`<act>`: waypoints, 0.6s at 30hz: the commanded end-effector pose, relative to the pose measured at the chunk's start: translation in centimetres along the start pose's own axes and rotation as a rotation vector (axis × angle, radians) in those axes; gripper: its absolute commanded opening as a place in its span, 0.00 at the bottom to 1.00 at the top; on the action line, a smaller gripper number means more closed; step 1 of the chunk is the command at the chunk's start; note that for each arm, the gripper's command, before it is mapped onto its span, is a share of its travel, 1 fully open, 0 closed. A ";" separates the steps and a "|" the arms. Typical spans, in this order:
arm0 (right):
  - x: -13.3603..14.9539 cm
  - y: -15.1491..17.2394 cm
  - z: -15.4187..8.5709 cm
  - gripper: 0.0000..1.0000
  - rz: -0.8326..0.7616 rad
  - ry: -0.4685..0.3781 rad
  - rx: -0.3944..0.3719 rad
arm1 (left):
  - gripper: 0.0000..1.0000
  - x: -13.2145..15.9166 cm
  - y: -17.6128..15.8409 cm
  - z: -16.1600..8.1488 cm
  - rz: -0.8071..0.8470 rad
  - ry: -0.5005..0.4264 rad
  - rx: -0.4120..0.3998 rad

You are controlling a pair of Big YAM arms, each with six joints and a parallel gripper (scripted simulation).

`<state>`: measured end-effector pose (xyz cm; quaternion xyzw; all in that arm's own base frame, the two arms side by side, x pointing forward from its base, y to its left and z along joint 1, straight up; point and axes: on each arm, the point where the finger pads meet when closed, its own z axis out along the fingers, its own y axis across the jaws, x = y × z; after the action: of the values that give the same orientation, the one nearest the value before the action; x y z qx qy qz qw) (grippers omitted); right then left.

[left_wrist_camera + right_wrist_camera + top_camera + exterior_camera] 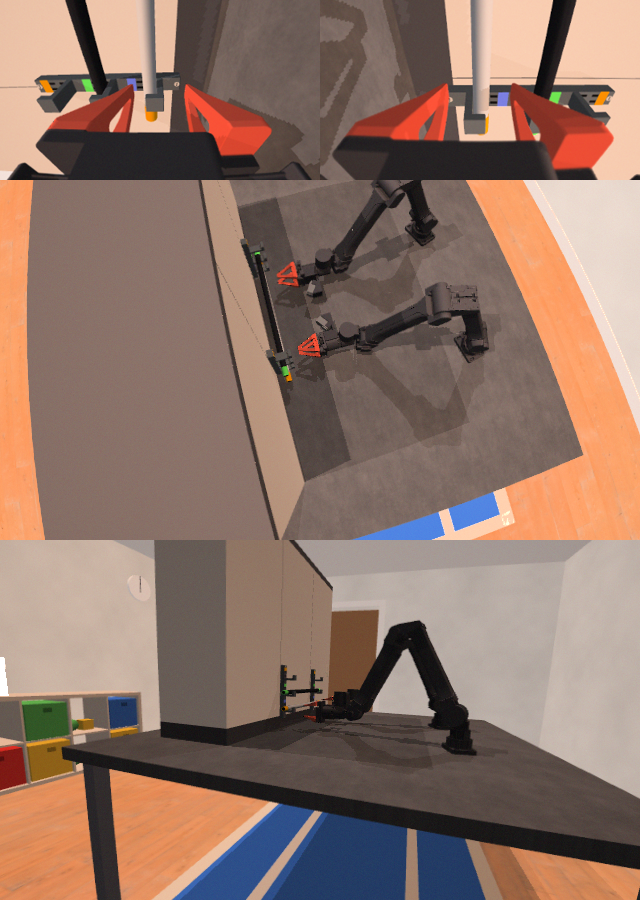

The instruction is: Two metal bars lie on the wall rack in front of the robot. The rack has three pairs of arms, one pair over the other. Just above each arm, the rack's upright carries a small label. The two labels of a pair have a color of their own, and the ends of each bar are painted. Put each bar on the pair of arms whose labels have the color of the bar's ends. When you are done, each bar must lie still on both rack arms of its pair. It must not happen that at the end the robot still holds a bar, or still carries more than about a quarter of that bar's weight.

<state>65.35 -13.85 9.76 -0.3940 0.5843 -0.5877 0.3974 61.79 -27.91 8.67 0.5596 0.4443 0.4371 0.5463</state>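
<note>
Green-ended bar (pixel 269 305) (pixel 302 691) (pixel 86 40) (pixel 557 44) was seated on the green pair (pixel 96 97); orange-ended bar (pixel 289 377) (pixel 285 709) (pixel 147 40) (pixel 481 48), on the blue pair (pixel 155 103) (pixel 474 124), was left for the orange pair (pixel 291 677) (pixel 51 104) (pixel 601 117), ungripped by half-open left fingers (pixel 299 349) (pixel 306 717) and right fingers (pixel 278 278).
</note>
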 end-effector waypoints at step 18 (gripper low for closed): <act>-0.2 -1.2 3.3 0.53 -0.003 -0.001 0.022 | 0.54 0.5 3.5 4.1 -0.016 0.016 -0.070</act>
<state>67.16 -13.97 10.07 -0.3964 0.5825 -0.5862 0.4000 63.69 -28.34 9.57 0.5534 0.4433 0.4406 0.5505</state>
